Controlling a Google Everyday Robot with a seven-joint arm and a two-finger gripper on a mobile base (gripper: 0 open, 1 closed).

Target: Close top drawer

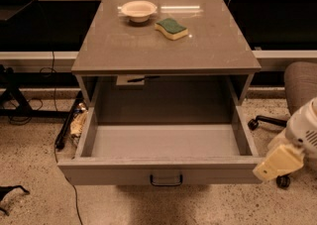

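Observation:
The top drawer of the grey cabinet is pulled out fully towards me. It is a wide, deep grey box and its inside is empty except for a pale flat object with a thin black thing on it at the back left. The flat front panel carries a small black loop handle at its centre. My gripper, a cream-coloured piece on the white arm, sits at the lower right, right next to the right end of the drawer's front panel. Whether it touches the panel I cannot tell.
The cabinet top holds a pale bowl and a green and yellow sponge. An office chair stands at the right behind my arm. Cables and clutter lie on the floor left of the drawer.

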